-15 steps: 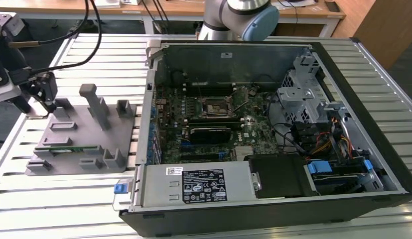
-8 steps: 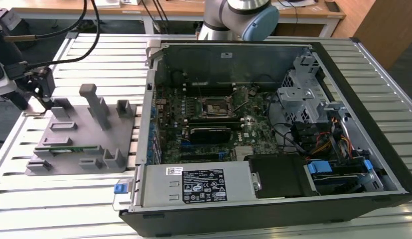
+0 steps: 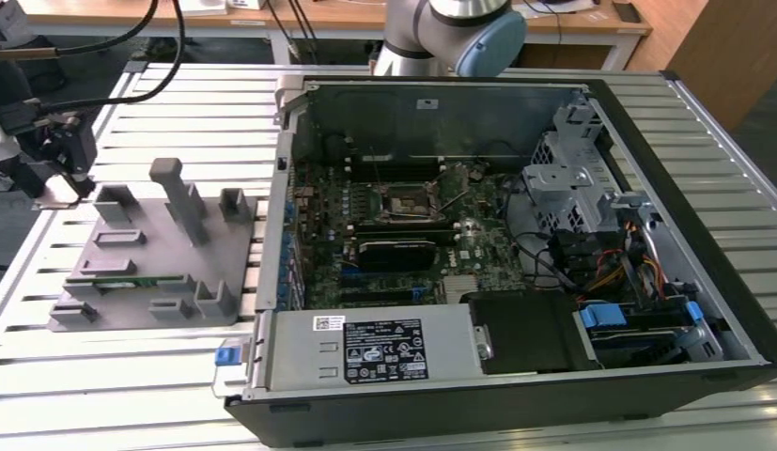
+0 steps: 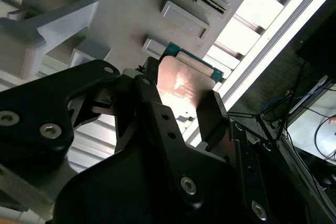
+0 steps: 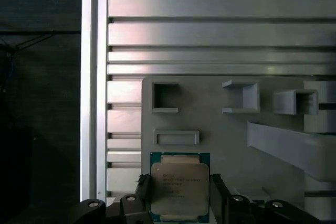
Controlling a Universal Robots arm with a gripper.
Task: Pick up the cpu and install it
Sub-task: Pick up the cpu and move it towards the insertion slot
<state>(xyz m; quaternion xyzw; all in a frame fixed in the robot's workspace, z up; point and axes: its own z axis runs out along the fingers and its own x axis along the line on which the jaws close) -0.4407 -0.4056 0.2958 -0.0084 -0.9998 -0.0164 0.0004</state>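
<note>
So the end effector (image 5: 180,196) is clamped on the cpu (image 5: 180,184) - the small flat square chip with the shiny silver-grey metal lid and a green board edge peeking out around it. In the first wrist view the black fingers (image 5: 143,191) sit on two opposite edges, which makes sense: pinch it by the sides and the lid and the underside never get touched.

It's over a corner of the grey plastic fixture plate (image 5: 226,145), the one with the raised pockets and posts, lying on the slotted aluminium desk (image 5: 210,24). Those pockets look made to park each part in a known spot so the arm can find it. From these angles I can tell the chip is already clear of its pocket, not just resting in it.

In the exterior view the end effector (image 3: 60,183) is way over at the exterior view's left, well apart from the open black computer case (image 3: 726,291). The square black socket (image 3: 407,199) on the green motherboard sits bare, so nothing's installed yet. A long narrow green memory stick (image 3: 125,279) lies slotted in the plate, untouched - not what we're after
</note>
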